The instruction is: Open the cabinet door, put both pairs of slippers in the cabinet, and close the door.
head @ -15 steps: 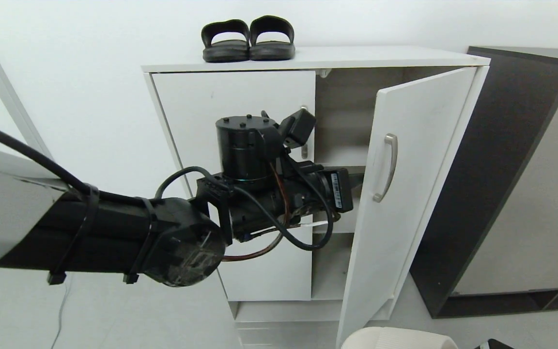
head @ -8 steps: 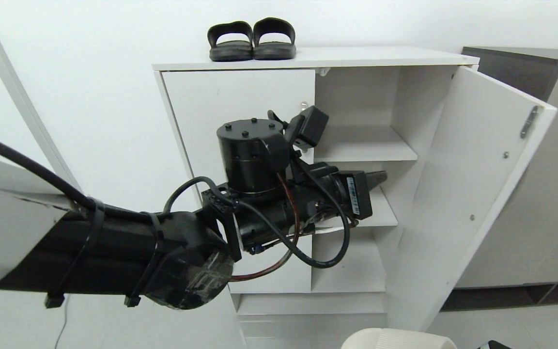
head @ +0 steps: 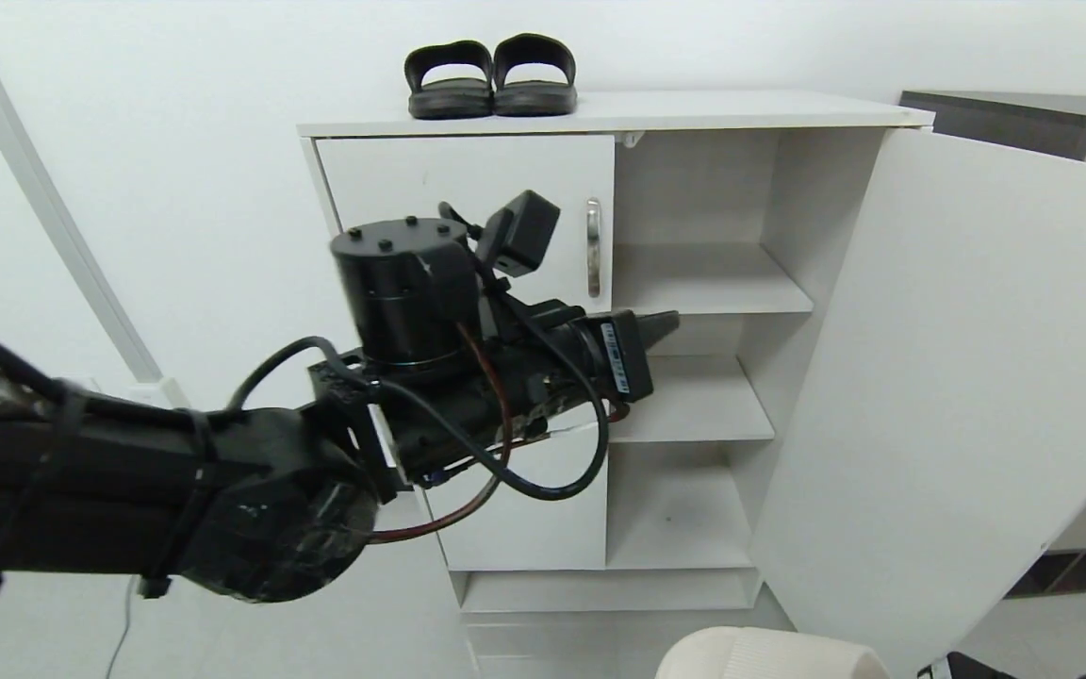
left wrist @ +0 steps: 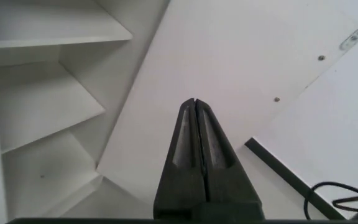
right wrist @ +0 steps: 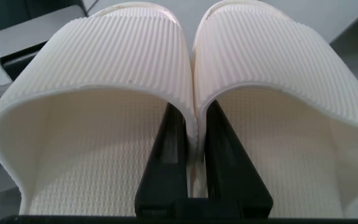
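At six o'clock the right gripper (right wrist: pixel 196 111) pinches the white slippers (right wrist: pixel 123 68) together; the left gripper (head: pixel 666 323), closed on nothing, hangs before the shelves (head: pixel 694 401). With the door (head: pixel 967 377) wide at three o'clock, slide them in level; black slippers (head: pixel 491 80) sit at twelve.

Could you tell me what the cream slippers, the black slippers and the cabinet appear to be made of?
The cream slippers look like soft moulded foam or rubber: matt, with fine ribs across the straps. The black slippers seem moulded rubber or plastic, smooth with a dull sheen. The cabinet is probably laminated board: flat matt white panels, square edges. Its handle looks like brushed metal.
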Controlling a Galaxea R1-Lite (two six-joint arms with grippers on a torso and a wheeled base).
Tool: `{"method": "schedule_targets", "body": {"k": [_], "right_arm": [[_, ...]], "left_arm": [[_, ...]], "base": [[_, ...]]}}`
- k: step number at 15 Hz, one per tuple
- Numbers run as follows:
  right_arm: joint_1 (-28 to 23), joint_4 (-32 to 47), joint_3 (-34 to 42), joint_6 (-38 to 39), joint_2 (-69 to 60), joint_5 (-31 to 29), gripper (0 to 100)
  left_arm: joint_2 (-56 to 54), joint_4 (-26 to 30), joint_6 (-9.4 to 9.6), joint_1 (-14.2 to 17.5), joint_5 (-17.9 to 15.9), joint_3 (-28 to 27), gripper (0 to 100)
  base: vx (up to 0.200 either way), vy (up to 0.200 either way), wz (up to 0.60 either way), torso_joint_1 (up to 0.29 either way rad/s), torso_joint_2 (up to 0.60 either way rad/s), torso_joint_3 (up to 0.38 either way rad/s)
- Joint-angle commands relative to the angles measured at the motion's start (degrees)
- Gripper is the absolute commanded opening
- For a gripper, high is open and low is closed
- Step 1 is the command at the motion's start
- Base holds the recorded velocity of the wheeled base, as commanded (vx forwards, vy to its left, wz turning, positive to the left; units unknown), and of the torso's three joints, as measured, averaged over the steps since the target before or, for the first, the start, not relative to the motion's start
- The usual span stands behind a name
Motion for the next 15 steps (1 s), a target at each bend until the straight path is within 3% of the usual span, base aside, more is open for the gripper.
{"method": "schedule_targets", "body": {"k": [1, 5, 7, 9, 10, 12, 14, 15], "right_arm": [[-2.64, 0.02, -3.78, 0.45, 2.48, -2.41, 0], [-5.01, -1.21, -11.86, 9.50, 9.43, -14.89, 0], [-5.19, -5.61, -14.41, 12.22, 13.65, -20.78, 0], [-5.19, -9.65, -16.08, 13.89, 17.51, -26.22, 0], [-5.36, -14.13, -18.10, 15.56, 22.35, -32.73, 0], [-5.54, -17.74, -20.74, 16.53, 27.27, -39.41, 0], [-6.07, -18.27, -23.38, 17.76, 30.26, -41.17, 0], [-6.07, -18.27, -23.38, 18.29, 30.61, -41.17, 0]], "left_arm": [[-13.24, 2.61, 0.06, 2.60, 0.53, 7.72, 0], [-34.25, 14.83, 0.59, 8.75, 0.62, 16.25, 0], [-46.47, 26.43, 3.05, 11.39, 1.41, 17.74, 0], [-53.76, 35.13, 5.33, 11.92, 5.45, 17.65, 0], [-61.67, 41.55, 7.97, 16.05, 9.85, 19.32, 0], [-72.13, 46.64, 11.13, 24.75, 10.64, 23.72, 0], [-82.94, 51.39, 16.67, 34.15, 12.49, 27.85, 0], [-85.84, 52.62, 17.64, 36.88, 13.63, 29.43, 0]], "base": [[0.000, 0.000, 0.00, 0.000, 0.00, 0.000], [0.000, 0.000, 0.00, 0.000, 0.00, 0.000], [0.000, 0.000, 0.00, 0.000, 0.00, 0.000], [0.000, 0.000, 0.00, 0.000, 0.00, 0.000], [0.000, 0.000, 0.00, 0.000, 0.00, 0.000], [0.000, 0.000, 0.00, 0.000, 0.00, 0.000], [0.000, 0.000, 0.00, 0.000, 0.00, 0.000], [0.000, 0.000, 0.00, 0.000, 0.00, 0.000]]}}
